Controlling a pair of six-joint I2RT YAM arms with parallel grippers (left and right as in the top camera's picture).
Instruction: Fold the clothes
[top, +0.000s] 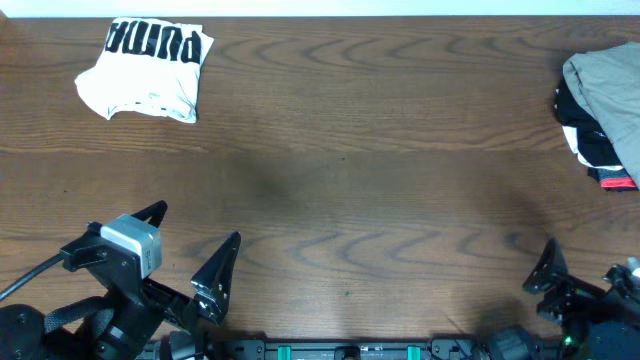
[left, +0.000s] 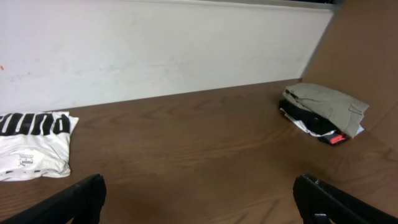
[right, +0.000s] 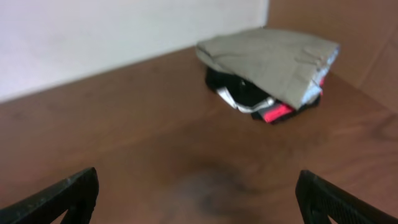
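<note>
The shirt (top: 150, 70) is lying in a far corner.
On the table (top: 380, 180), it is sitting far left, well apart from both arms, looking soft, thin and floppy, so pinching an edge seems best. The left gripper (top: 197, 223) and right gripper (right: 196, 193) are hanging wide open.

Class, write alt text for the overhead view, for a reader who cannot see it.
A white PUMA T-shirt lies bundled at the far left of a brown table; a heap of beige, black and red garments sits far right. Near the front, the left gripper and right gripper are open, empty.
</note>
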